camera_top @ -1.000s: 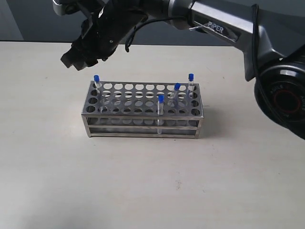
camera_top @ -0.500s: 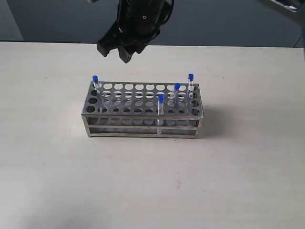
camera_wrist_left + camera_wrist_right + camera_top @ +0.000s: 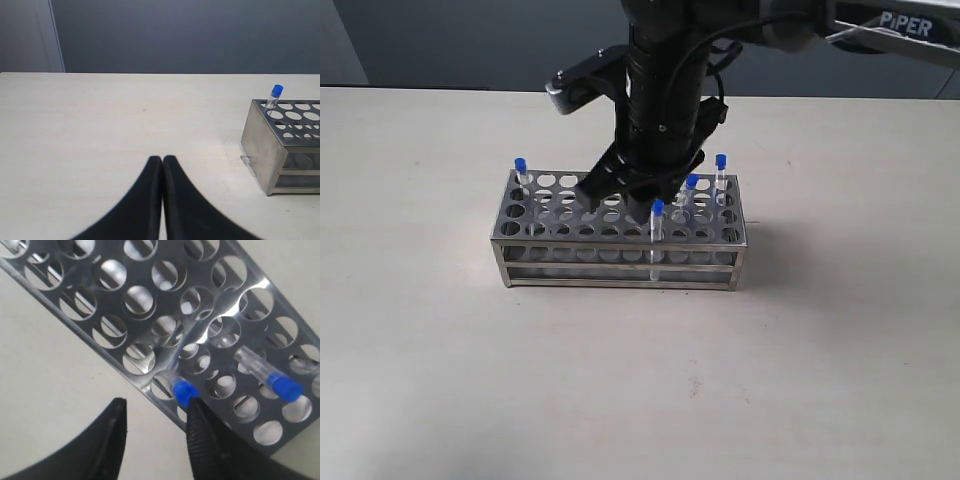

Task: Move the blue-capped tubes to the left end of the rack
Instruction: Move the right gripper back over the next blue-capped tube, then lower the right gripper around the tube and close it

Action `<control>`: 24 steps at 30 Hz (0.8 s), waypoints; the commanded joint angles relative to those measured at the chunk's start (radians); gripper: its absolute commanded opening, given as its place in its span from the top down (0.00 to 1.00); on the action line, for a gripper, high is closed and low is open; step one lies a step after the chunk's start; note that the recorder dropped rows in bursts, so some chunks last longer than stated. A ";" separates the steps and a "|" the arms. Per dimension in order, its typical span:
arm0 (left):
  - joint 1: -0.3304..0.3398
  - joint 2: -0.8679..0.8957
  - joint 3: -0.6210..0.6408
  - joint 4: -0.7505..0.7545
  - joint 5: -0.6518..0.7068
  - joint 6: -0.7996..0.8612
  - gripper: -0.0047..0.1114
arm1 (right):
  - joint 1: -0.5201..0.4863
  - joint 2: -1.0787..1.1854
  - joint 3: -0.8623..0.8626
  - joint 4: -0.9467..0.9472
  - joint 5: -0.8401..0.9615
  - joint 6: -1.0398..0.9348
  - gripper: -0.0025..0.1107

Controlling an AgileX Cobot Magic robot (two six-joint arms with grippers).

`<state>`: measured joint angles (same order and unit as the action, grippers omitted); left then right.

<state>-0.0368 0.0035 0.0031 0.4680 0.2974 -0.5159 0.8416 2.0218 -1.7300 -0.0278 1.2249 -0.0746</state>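
The silver rack point(image 3: 570, 241) stands mid-table. Of the blue-capped tubes, one point(image 3: 520, 165) is in the back left corner hole, one point(image 3: 657, 209) in the front row right of the middle, and two point(image 3: 691, 182) point(image 3: 720, 161) near the right end. My right gripper point(image 3: 626, 205) hangs open just over the rack's front middle. In the right wrist view its fingers point(image 3: 116, 412) straddle the rack's front edge point(image 3: 227, 300), and the front tube's cap point(image 3: 182, 390) lies at the inner edge of the right finger's tip, in line with the gap. The left gripper point(image 3: 162, 159) is shut and empty over bare table left of the rack point(image 3: 260, 145).
The right arm's black body point(image 3: 665, 80) hides part of the rack's back rows. A second capped tube point(image 3: 285, 387) leans in a hole near the right gripper. The left-end tube point(image 3: 276, 91) shows at the rack's corner. Bare table surrounds the rack.
The right arm swung from above the rack's left end to the right, then came down over the rack's front middle beside the front-row tube. All the tubes stayed where they were.
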 commanded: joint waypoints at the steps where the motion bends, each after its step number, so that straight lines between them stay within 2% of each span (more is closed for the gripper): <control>1: -0.005 -0.004 -0.003 -0.003 -0.006 -0.001 0.95 | -0.005 -0.005 0.039 -0.035 -0.030 0.015 0.63; 12: -0.005 -0.004 -0.003 -0.003 -0.006 -0.001 0.95 | -0.005 0.008 0.069 -0.084 -0.183 0.048 0.63; 20: -0.005 -0.004 -0.003 -0.003 -0.006 -0.001 0.95 | -0.005 0.071 0.069 -0.125 -0.173 0.075 0.63; 22: -0.005 -0.004 -0.003 -0.003 -0.006 -0.001 0.95 | -0.005 0.076 0.069 -0.125 -0.177 0.075 0.71; 24: -0.005 -0.004 -0.003 -0.003 -0.006 -0.001 0.95 | -0.005 0.077 0.069 -0.129 -0.187 0.075 0.85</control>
<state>-0.0368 0.0035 0.0031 0.4680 0.2974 -0.5159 0.8416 2.0880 -1.6643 -0.1479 1.0488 0.0000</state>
